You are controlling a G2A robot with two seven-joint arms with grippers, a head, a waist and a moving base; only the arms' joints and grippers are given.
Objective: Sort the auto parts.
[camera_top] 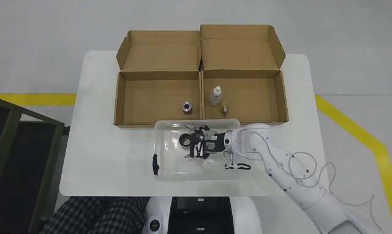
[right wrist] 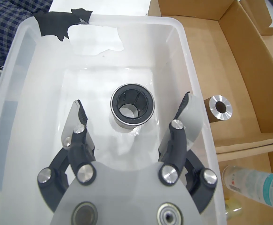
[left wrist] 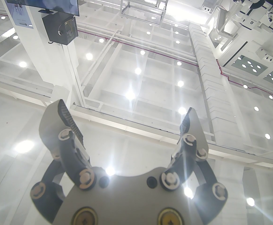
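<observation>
The right claw [right wrist: 132, 100] gapes wide and empty, its fingers on either side of the black bearing [right wrist: 127, 99] on the floor of the clear bin [right wrist: 190, 54]. One finger seems to be against the bin's wall. The right arm [camera_top: 288, 166] stretches low across the counter [camera_top: 98, 142]. The left claw [left wrist: 125, 108], equally wide and empty, faces the ceiling.

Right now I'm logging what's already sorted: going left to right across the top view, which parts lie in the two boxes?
Sleeve in the left box → bottle → fitting, both in the right box.
</observation>
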